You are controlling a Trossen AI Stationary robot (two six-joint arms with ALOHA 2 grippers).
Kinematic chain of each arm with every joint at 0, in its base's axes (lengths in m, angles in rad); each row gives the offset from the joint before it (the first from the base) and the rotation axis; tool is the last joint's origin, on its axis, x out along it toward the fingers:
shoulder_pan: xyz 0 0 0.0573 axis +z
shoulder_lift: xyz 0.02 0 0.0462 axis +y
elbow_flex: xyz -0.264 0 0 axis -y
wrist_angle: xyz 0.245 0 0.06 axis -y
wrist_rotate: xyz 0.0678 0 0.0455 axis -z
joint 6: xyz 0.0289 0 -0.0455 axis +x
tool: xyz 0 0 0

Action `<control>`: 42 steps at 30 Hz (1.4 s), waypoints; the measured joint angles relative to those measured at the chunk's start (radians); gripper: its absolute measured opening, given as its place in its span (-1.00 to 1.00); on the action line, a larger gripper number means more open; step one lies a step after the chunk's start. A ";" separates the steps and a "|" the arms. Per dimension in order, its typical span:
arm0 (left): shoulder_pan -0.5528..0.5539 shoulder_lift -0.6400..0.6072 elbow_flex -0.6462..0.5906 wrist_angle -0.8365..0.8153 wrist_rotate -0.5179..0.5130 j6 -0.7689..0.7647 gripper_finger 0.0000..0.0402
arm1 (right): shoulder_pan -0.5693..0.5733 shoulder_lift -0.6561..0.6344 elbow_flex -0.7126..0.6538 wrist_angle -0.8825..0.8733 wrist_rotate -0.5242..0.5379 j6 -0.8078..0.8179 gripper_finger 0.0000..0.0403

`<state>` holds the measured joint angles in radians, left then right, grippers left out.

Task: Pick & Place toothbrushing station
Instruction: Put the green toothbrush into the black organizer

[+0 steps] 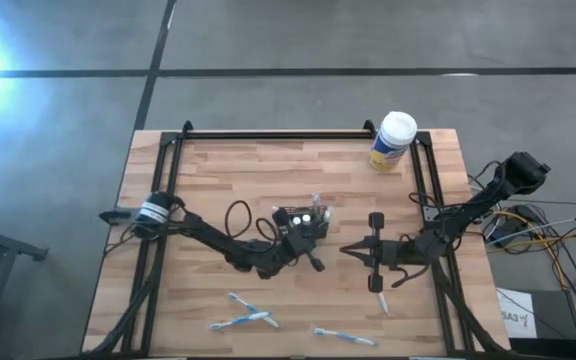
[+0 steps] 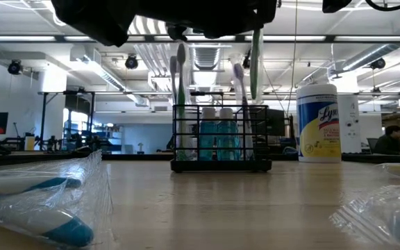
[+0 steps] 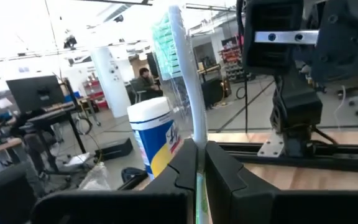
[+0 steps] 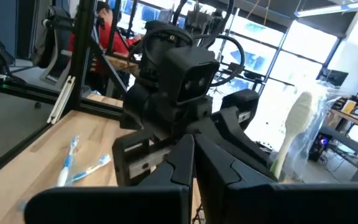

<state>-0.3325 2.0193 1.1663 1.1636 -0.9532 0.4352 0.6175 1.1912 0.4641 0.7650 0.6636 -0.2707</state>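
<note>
The toothbrushing station (image 1: 303, 218), a black wire holder (image 2: 221, 139), stands mid-table with toothbrushes upright in it. My left gripper (image 1: 306, 238) reaches in from the table's left and hovers at the station, shut (image 3: 199, 168) on a green-bristled toothbrush (image 3: 178, 56) in clear wrap. That brush shows in the low view (image 2: 255, 62) above the station's right end. My right gripper (image 1: 350, 250) waits to the right of the station, shut (image 4: 192, 163) with nothing in it. My left gripper pinches the toothbrush's white handle (image 3: 197, 140) between its two fingers, which come at it about level and lie across it. The brush stands upright with its bristle head above the fingers. It is lifted clear of the table, and its lower end (image 2: 255, 90) hangs just over the station.
A yellow wipes canister with a white cap (image 1: 393, 140) stands at the far right. Wrapped toothbrushes lie near the front edge (image 1: 243, 320) (image 1: 343, 335), and one lies below my right gripper (image 1: 379, 298). A black frame rail (image 1: 288, 135) borders the table.
</note>
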 joint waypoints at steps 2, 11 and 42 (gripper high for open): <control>0.003 0.001 0.003 0.002 -0.012 0.007 -0.94 | 0.000 0.000 0.000 0.000 0.000 -0.003 -0.96; 0.020 0.000 0.000 0.005 -0.014 -0.005 -0.94 | 0.000 0.000 0.000 0.001 0.000 -0.010 -0.96; -0.005 -0.075 -0.011 -0.127 0.066 0.114 -0.94 | -0.003 0.000 0.000 0.001 0.163 0.045 -0.94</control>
<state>-0.3377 1.9444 1.1557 1.0368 -0.8873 0.5495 0.6144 1.1912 0.4641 0.7661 0.8262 -0.2253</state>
